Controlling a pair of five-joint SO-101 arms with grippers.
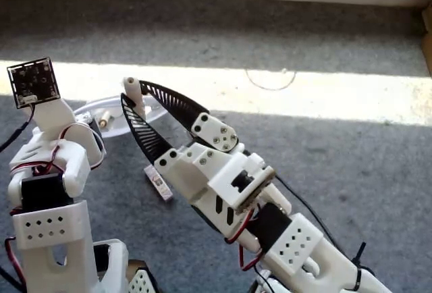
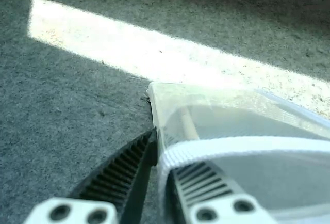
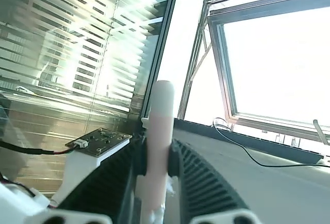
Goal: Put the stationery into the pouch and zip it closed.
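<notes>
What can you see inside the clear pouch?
A pale, pencil-like stick shows through the pouch wall. Where it ends, and anything else inside, is hidden behind the white band.

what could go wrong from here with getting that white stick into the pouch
The white stick pokes out past the tips of the right gripper, so it may tilt or slip on the way down. The left gripper pinches only the edge of the pouch; the mouth could sag and the stick could catch on it.
</notes>
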